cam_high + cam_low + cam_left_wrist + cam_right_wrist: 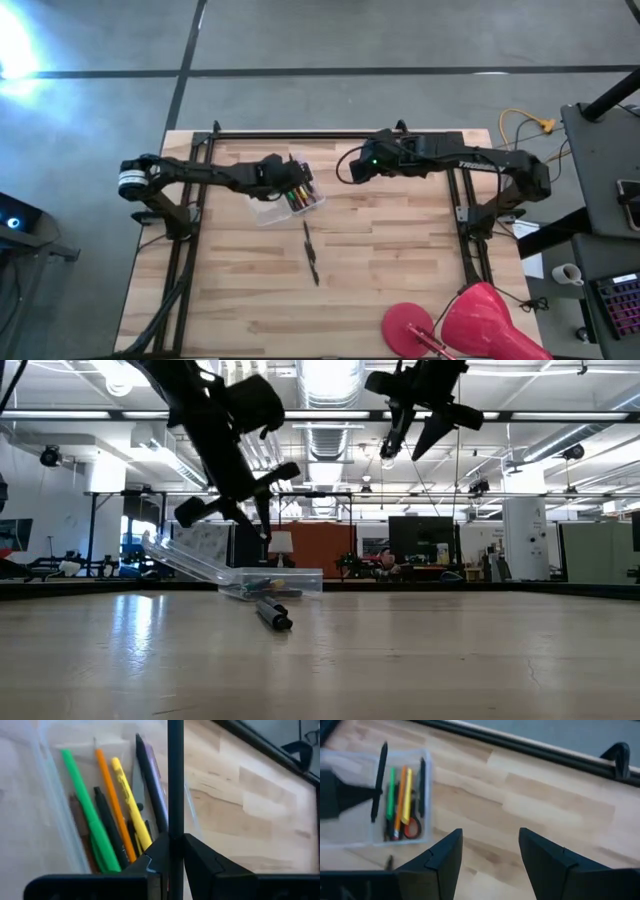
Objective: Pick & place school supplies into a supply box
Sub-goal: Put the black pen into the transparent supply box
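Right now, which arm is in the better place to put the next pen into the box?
The left. Its gripper is shut on a dark pen directly above the supply box, so it probably only needs to lower and release. The right gripper hangs open and empty, away from the box.

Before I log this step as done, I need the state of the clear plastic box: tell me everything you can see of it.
The box is a small case of clear plastic, lying open on the wooden table, its lid tilted up on one side in the low view. Inside lie green, orange, yellow and dark pens side by side, plus red-handled scissors. The left pincer hangs over it, gripping a thin dark pen above the open tray. Another dark pen lies on the table just outside it.
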